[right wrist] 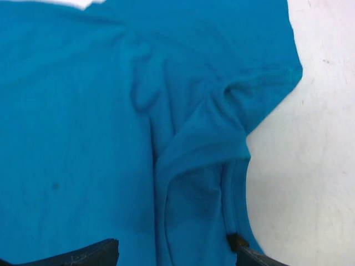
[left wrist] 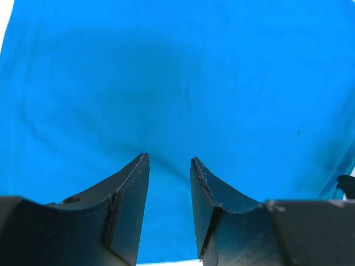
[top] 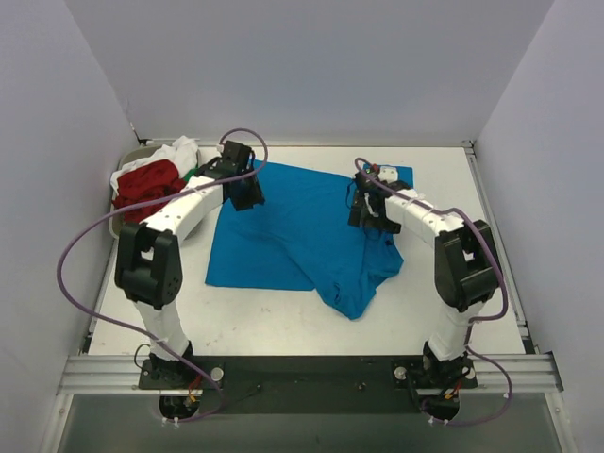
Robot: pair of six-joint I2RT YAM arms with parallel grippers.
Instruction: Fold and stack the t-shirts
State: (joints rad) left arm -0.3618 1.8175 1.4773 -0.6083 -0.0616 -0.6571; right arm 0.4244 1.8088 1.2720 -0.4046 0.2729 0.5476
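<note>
A bright blue t-shirt [top: 293, 236] lies spread and partly rumpled across the middle of the table, its lower right part bunched into a point. My left gripper [top: 247, 193] hovers over its upper left part. In the left wrist view the left gripper [left wrist: 169, 160] stands open, with only blue t-shirt [left wrist: 177, 83] below the gap. My right gripper [top: 368, 212] is over the shirt's upper right part. In the right wrist view the right gripper [right wrist: 177, 255] is wide open above a fold of the blue t-shirt [right wrist: 72, 138], one fingertip beside the small black tag [right wrist: 236, 241].
At the far left a grey tray [top: 129, 157] holds a heap of a red t-shirt [top: 146, 184], a white one [top: 175, 151] and a bit of green cloth [top: 192, 173]. Bare white table [top: 472, 255] shows to the right of the shirt. Walls close in three sides.
</note>
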